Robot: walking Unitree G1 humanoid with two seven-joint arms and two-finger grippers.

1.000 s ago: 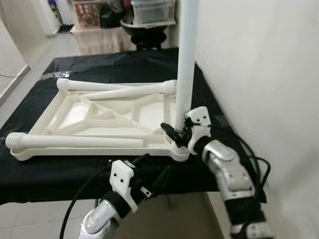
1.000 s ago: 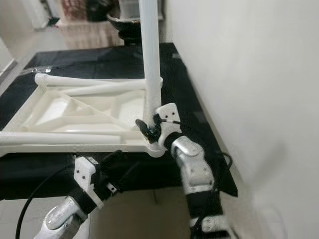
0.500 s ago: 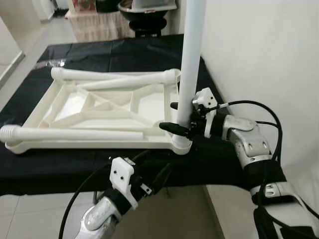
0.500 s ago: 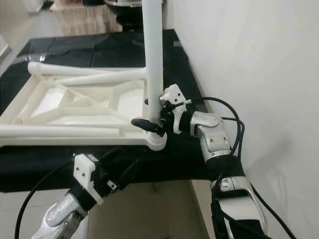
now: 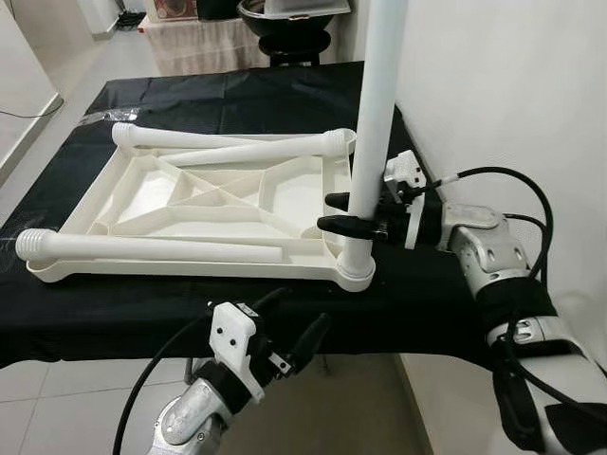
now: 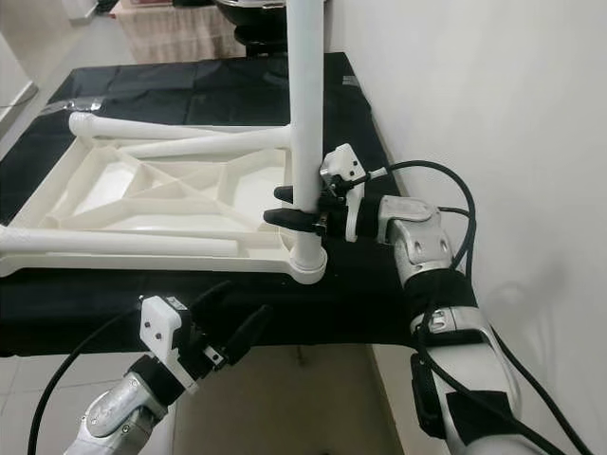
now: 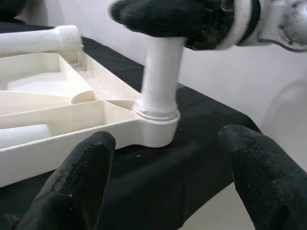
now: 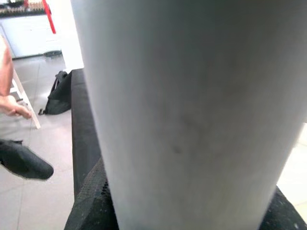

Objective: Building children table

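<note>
Right gripper (image 5: 349, 214) clamps upright white plastic table leg (image 5: 377, 114) seated in upturned white tabletop frame (image 5: 142, 204) on black cloth (image 5: 237, 90); left gripper (image 5: 289, 327) spread, in front of cloth edge.

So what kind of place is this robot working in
Probably a room in a home, used as an assembly spot. A white plastic tabletop lies upside down on a black-covered table beside a plain white wall, with a pale tiled floor and household clutter behind.
</note>
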